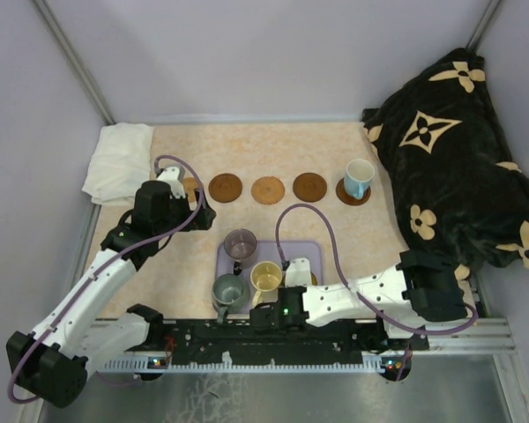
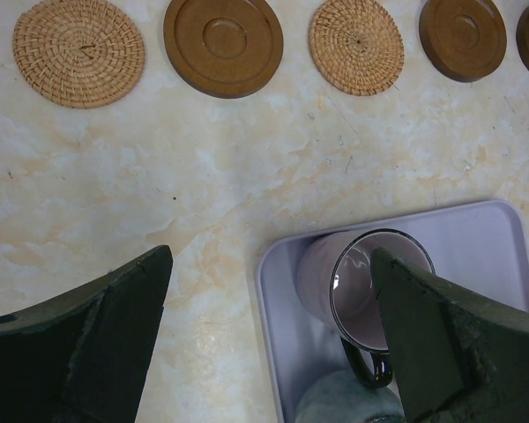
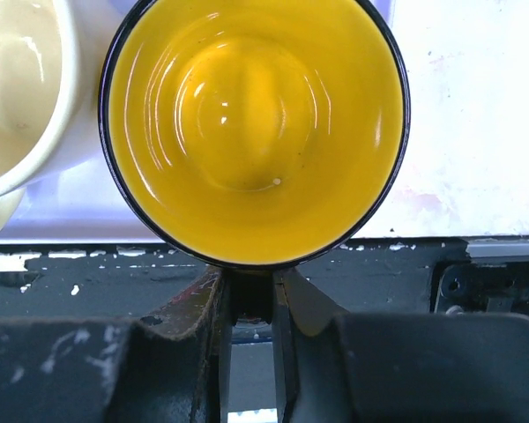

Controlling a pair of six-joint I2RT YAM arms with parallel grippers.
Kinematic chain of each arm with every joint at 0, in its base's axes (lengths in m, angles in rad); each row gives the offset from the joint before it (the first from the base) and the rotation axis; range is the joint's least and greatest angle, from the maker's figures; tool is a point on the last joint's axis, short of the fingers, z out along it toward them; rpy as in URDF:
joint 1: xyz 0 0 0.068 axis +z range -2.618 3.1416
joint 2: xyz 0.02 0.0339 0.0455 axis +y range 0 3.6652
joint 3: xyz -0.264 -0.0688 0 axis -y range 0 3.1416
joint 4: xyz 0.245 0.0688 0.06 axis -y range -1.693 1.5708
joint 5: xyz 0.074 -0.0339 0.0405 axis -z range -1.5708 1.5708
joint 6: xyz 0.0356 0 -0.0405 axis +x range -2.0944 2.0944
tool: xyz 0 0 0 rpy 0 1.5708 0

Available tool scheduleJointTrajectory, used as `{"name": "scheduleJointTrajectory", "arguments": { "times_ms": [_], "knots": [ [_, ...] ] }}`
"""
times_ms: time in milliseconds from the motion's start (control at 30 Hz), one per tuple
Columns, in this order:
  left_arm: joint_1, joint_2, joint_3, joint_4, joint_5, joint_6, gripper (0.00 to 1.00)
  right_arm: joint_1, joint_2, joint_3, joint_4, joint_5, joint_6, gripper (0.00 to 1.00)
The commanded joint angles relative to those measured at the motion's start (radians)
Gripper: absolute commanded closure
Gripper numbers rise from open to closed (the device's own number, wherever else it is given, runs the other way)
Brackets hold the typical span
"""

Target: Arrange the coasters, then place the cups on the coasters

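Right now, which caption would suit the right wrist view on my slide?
Right gripper closed on the yellow cup, with the cream cup beside it.

A yellow cup (image 3: pixel 256 123) with a dark rim fills the view, standing on the lavender tray (image 3: pixel 62 207). The fingers (image 3: pixel 203 313) pinch its dark handle at the near rim. A cream cup (image 3: pixel 18 79) sits just beside it, at left.

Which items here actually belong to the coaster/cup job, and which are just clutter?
Job: two woven coasters, three brown coasters, white cup, purple cup, cream cup, grey-green cup, yellow cup in right gripper.
Lying about: white cloth, black floral blanket, lavender tray holding cups.
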Motion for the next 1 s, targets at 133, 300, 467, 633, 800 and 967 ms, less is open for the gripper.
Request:
{"name": "scheduleJointTrajectory", "arguments": {
  "times_ms": [133,300,467,633,800,967],
  "knots": [
    [-0.003,0.004,-0.004,0.025,-0.003,-0.005,0.01,0.008,-0.070,0.025,-0.111,0.141,0.109,1.00],
    [-0.004,0.006,-0.001,0.025,-0.005,-0.005,0.01,0.007,-0.102,0.039,-0.196,0.208,0.169,1.00],
    [-0.004,0.014,-0.002,0.030,-0.006,-0.006,0.01,-0.016,-0.140,0.044,-0.273,0.302,0.207,1.00],
    [-0.004,0.022,-0.001,0.037,-0.006,-0.007,0.01,-0.078,-0.201,0.040,-0.259,0.448,0.108,1.00],
    [-0.004,0.028,0.002,0.045,-0.016,-0.012,0.01,-0.256,-0.334,-0.010,0.173,0.531,-0.507,1.00],
    [-0.003,0.021,0.001,0.055,-0.035,-0.030,0.01,-0.536,-0.536,-0.178,0.842,0.247,-1.109,1.00]
  ]
}}
